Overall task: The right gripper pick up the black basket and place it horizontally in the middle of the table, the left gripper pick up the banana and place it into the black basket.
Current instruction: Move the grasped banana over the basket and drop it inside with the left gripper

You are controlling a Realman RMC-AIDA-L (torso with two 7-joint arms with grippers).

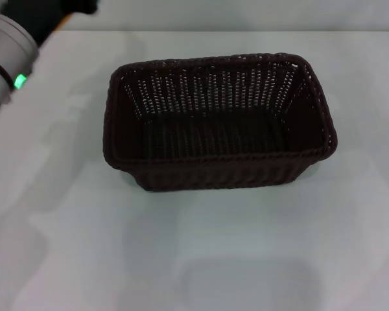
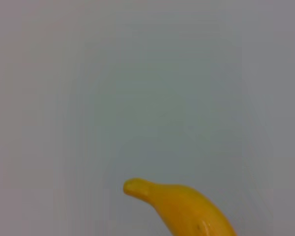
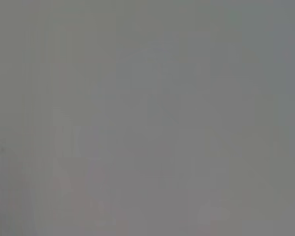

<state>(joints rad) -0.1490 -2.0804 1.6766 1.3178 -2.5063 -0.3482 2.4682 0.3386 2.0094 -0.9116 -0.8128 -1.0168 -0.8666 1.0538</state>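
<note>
Basket set, banana not yet in

We found the black basket [image 1: 217, 123] lying lengthwise mid-table [image 1: 246, 259], empty. The banana [image 2: 184, 209] was by our left arm; whether either gripper was spread or pressed together, we could not tell. We judged it light, smooth, bruisable: grip across the middle

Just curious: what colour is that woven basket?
Very dark brown-black wicker basket with openwork slotted sides; the head view shows it best.
</note>
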